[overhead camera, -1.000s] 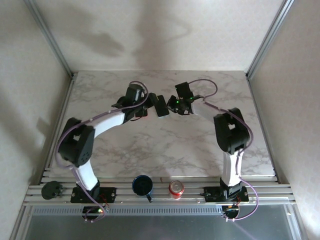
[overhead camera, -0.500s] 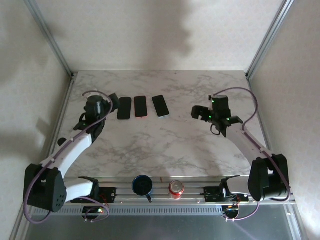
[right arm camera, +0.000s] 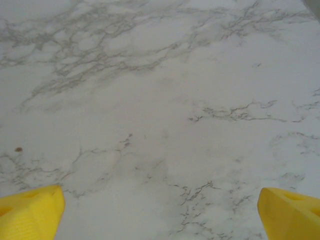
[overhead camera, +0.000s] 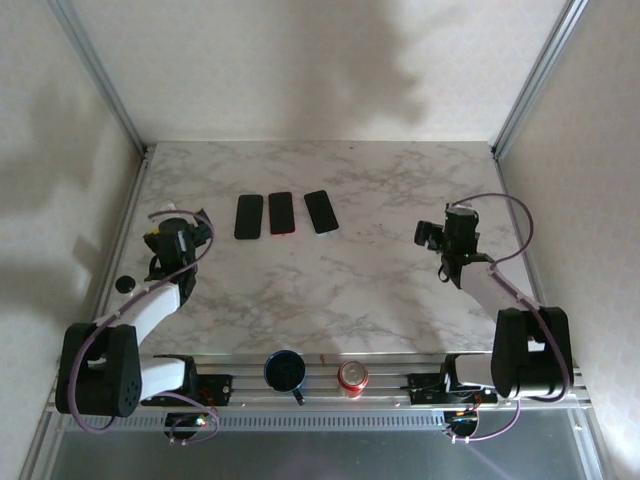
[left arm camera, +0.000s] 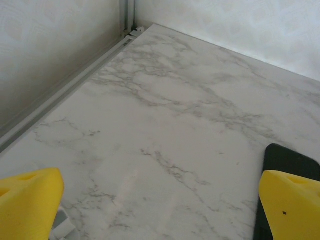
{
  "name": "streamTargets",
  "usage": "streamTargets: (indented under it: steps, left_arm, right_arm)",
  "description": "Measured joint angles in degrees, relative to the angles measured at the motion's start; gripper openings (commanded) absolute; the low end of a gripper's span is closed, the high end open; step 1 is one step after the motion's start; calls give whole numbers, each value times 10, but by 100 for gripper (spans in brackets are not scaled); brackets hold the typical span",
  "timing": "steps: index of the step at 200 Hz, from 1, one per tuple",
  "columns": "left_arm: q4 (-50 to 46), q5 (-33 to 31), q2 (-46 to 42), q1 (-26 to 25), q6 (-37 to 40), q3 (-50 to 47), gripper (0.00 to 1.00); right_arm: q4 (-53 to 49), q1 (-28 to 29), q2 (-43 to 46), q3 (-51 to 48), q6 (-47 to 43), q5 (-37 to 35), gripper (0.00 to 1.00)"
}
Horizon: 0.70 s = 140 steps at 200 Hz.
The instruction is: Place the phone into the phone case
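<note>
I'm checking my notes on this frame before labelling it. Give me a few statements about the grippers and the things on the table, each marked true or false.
1. Three dark phone-sized pieces lie side by side on the table. True.
2. The left gripper is shut on one of them. False: its jaws stand wide open and hold nothing; one dark piece lies beside its finger.
3. The right gripper is open above bare table. True.
4. The mug stands among the dark pieces. False: it sits at the near edge, beside a can.
</note>
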<state>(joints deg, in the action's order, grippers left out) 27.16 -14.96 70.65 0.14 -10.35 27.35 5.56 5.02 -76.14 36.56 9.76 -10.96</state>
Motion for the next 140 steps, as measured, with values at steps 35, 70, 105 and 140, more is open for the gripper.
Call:
streamTargets:
  steps: [35, 70, 105, 140]
  left_arm:
    - [129, 21, 25, 16, 28, -58, 100]
    - [242, 68, 79, 22, 43, -120, 100]
    - [323, 121, 117, 22, 63, -121, 100]
    - [395, 137, 164, 22, 72, -130, 100]
  right_arm:
    - [89, 0, -31, -33, -13, 0, 99]
    - [184, 0, -62, -52, -37, 0, 99]
    - [330, -2, -79, -132, -56, 5, 99]
    - [391, -3, -126, -161, -62, 5, 99]
